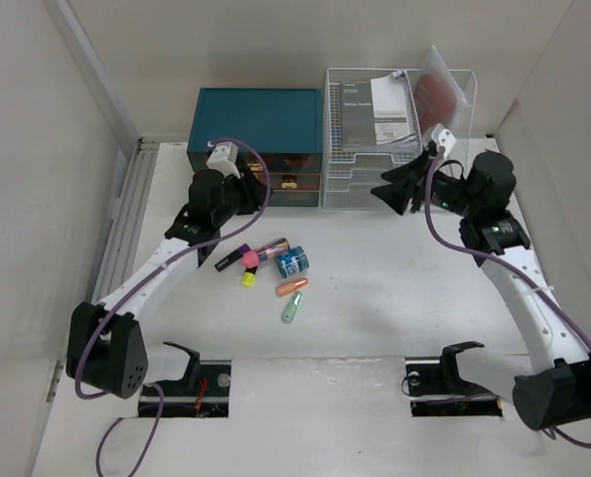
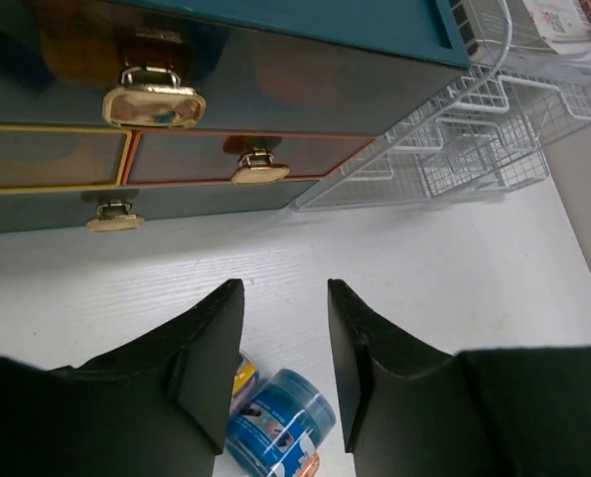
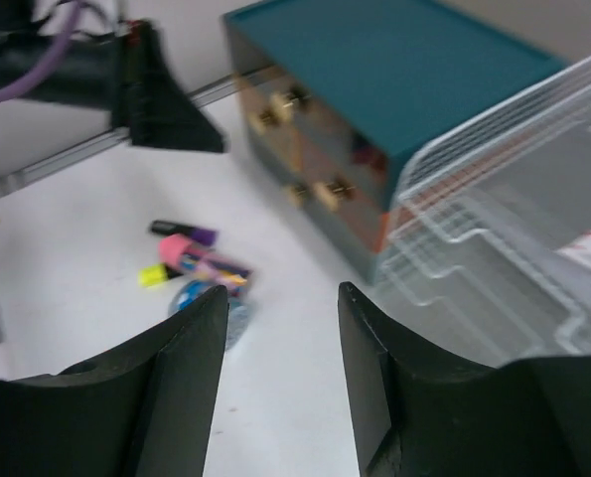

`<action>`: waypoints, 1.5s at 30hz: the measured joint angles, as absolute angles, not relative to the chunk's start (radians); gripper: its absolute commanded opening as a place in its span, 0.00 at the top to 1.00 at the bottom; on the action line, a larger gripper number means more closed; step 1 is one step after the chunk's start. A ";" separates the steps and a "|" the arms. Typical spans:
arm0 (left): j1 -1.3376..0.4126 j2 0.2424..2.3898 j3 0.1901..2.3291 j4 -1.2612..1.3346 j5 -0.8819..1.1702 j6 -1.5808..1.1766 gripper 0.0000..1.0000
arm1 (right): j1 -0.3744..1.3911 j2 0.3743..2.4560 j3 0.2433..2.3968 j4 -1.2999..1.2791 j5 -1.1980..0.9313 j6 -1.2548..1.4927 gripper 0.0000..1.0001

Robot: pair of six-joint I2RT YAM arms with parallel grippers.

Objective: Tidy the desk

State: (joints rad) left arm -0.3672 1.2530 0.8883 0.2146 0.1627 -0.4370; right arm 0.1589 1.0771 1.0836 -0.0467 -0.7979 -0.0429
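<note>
Both the left gripper and the right gripper stand parted and empty above the large flat white desk, a blue round tape roll lying well below and to one side of the left one, so the pickup step appears pending and calls for lowering squarely onto one item.

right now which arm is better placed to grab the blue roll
Left: the left claw hovers part open up by the drawers, nearer to the blue roll, while the right claw is off by the wire rack, farther away.
</note>
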 measured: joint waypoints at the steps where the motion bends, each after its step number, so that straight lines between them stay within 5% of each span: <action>1: -0.357 1.275 0.901 0.215 0.177 -0.436 0.64 | 0.181 1.092 1.083 -0.053 -0.812 -0.030 0.46; 7: -0.311 1.322 0.955 0.219 0.209 -0.422 0.43 | 0.282 1.172 1.083 -0.068 -0.822 0.000 0.44; 12: -0.273 1.308 0.959 0.216 0.190 -0.411 0.36 | 0.413 1.255 1.056 -0.068 -0.746 0.014 0.38; 16: -0.267 1.240 0.958 0.173 0.131 -0.398 0.34 | 0.551 1.341 1.008 -0.075 -0.614 0.024 0.27; 19: -0.267 1.154 0.958 0.150 0.072 -0.389 0.33 | 0.638 1.408 0.976 -0.074 -0.511 0.045 0.00; 28: -0.267 0.918 0.932 0.147 -0.028 -0.365 0.32 | 0.778 1.614 0.977 -0.047 -0.290 0.117 0.00; 45: -0.267 0.924 0.908 0.139 0.003 -0.364 0.32 | 0.937 1.773 1.155 -0.076 0.089 0.294 0.00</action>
State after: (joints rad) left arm -0.2668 0.9237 0.9077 0.1390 0.0029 -0.3637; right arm 0.9371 1.7733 1.1553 -0.0761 0.0887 0.2939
